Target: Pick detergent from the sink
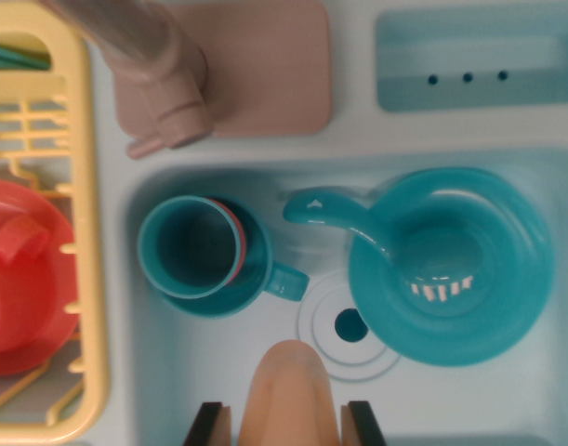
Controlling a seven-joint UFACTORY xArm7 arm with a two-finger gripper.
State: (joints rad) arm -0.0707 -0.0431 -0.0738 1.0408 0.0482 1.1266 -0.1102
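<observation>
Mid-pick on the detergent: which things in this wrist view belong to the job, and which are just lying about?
Job:
- detergent bottle, peach, between the gripper fingers
- sink, the basin it sits in

Lying about:
- teal mug
- teal bowl with a ladle in it
- faucet
- yellow dish rack
- red dishes in the rack
- drain

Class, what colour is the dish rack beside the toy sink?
Pale yellow plastic dish rack, clearest at the wrist view's left, holding a red dish.

A teal mug and a teal bowl with a ladle in it sit apart beside a drain. A pink tap stands far. A yellow rack at left holds a red plate.
</observation>
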